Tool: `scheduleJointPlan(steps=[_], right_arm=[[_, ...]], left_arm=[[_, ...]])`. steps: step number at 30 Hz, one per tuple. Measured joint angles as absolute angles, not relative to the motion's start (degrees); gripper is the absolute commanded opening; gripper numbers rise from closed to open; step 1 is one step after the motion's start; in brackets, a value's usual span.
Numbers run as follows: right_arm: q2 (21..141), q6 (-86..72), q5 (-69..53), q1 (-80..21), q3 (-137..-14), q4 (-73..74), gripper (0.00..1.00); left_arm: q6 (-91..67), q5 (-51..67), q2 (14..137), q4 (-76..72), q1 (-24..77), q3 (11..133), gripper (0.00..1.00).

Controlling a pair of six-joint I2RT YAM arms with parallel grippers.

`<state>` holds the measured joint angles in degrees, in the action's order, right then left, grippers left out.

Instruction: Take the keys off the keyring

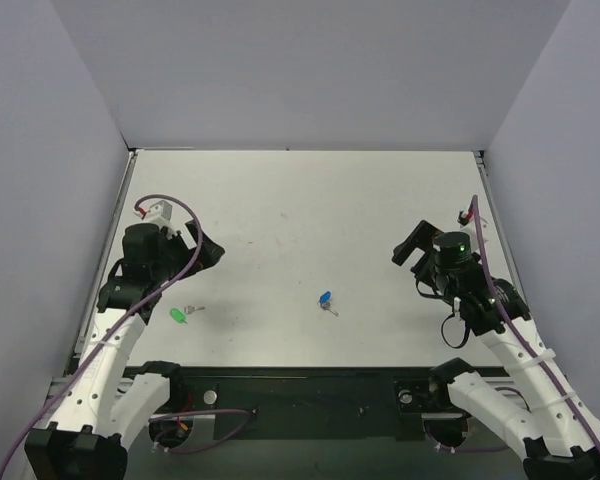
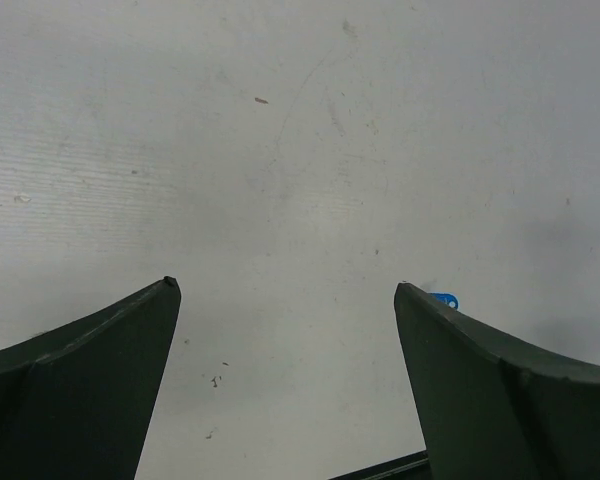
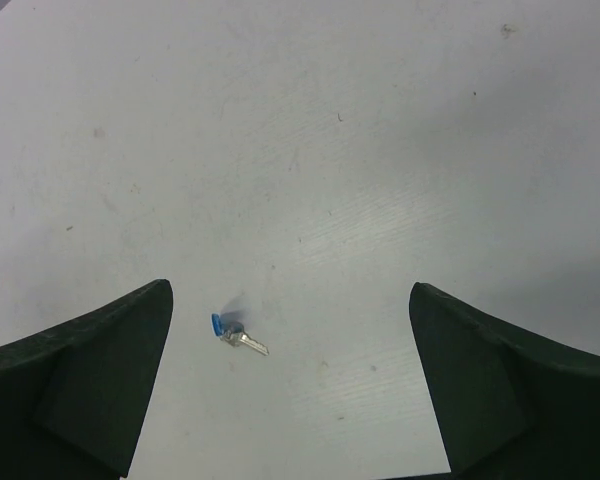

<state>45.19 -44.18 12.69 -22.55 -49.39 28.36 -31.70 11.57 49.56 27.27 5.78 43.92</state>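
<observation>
The keyring (image 1: pixel 325 298), a small blue tag with a thin ring, lies on the white table near the middle front. A tiny silver key (image 1: pixel 333 310) is joined to it and points toward the front right. In the right wrist view the keyring (image 3: pixel 218 323) and the key (image 3: pixel 248 343) lie low and left between the fingers. My right gripper (image 1: pixel 410 246) (image 3: pixel 290 287) hovers open to the right of them, holding nothing. My left gripper (image 1: pixel 210 249) (image 2: pixel 285 285) is open over bare table at the left. A sliver of the keyring (image 2: pixel 443 299) peeks past its right finger (image 2: pixel 500 400).
A green tag (image 1: pixel 177 316) with its own silver key (image 1: pixel 193 309) lies at the front left, close below the left arm. Grey walls close the table (image 1: pixel 300 200) in on the left, right and back. A black rail (image 1: pixel 290 385) runs along the near edge.
</observation>
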Motion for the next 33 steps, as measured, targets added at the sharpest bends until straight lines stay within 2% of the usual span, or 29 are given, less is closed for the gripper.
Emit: scheduleJointPlan(steps=[5,10,18,29,30,33], right_arm=[[45.3,-45.71,14.13,-28.58,-50.02,31.77,1.0],[45.58,-46.96,15.88,-34.68,-50.41,33.5,1.0],[49.19,-47.42,21.08,-43.31,-54.78,35.97,0.98],[49.78,-52.93,25.1,-43.99,-57.12,42.48,0.98],[49.78,-53.06,25.06,-43.99,-57.12,42.94,0.98],[49.76,-53.41,25.06,-43.99,-57.12,44.34,0.98]], left_arm=[[-31.38,8.21,48.86,30.52,7.6,44.21,0.98],[-31.18,2.35,48.34,33.04,14.02,44.27,0.98],[-32.82,-9.39,55.55,33.91,35.29,48.49,0.98],[-36.88,-20.4,63.86,30.46,52.53,49.76,1.0],[-37.12,-21.3,65.04,30.06,53.95,50.13,0.95],[-37.71,-23.88,69.06,29.39,58.08,52.1,0.94]])
